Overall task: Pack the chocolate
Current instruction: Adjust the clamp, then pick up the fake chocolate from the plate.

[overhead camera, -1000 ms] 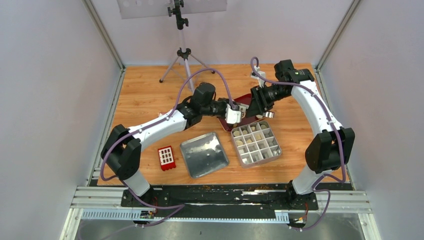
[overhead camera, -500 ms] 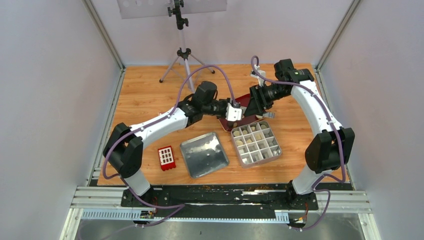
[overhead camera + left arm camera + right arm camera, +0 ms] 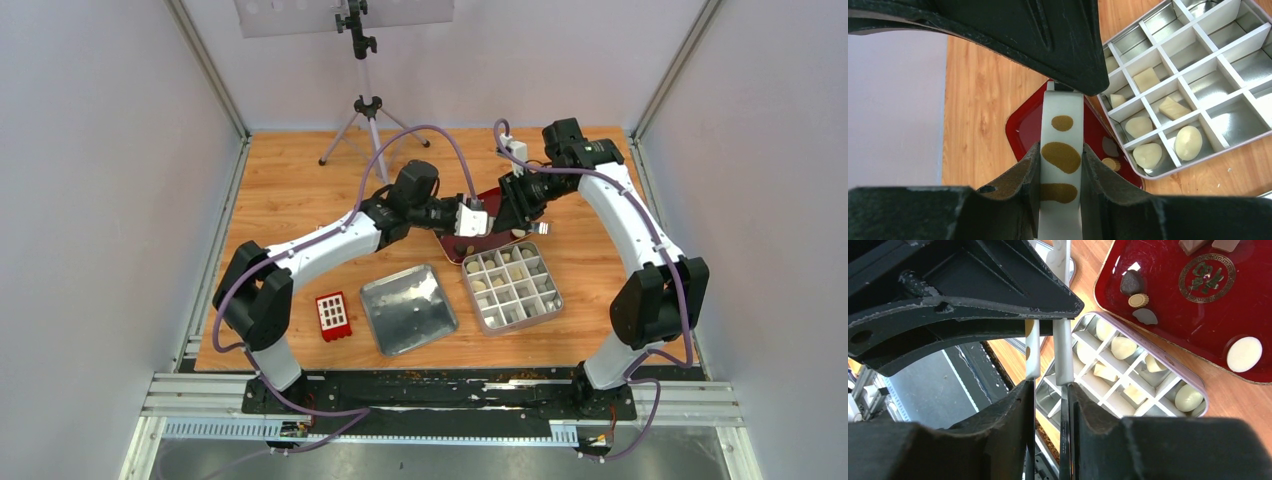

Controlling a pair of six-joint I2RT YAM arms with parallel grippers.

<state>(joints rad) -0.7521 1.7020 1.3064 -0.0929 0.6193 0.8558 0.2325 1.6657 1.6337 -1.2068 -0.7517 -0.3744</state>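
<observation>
Cream-white chocolate pieces (image 3: pixel 1188 142) lie in several cells of the divided metal tin (image 3: pixel 512 285). More pieces lie on the red tray (image 3: pixel 1168 325): a dark brown one (image 3: pixel 1131 282), a small tan round one (image 3: pixel 1138 300) and a cream disc (image 3: pixel 1244 354). My left gripper (image 3: pixel 1060 165) is shut on the flat of white tongs with brown spots (image 3: pixel 1062 157) above the tray's near edge. My right gripper (image 3: pixel 1050 390) is closing on the two blades of the same tongs (image 3: pixel 1064 360), facing the left one. In the top view both grippers (image 3: pixel 480 222) (image 3: pixel 508 208) meet over the tray.
The tin's lid (image 3: pixel 408 308) lies left of the tin. A small red block with white squares (image 3: pixel 332 315) lies further left. A tripod (image 3: pixel 365 105) stands at the back. Frame rails run along both sides.
Both wrists have barely moved, staying together over the red tray. The tin, lid and red block have not moved.
</observation>
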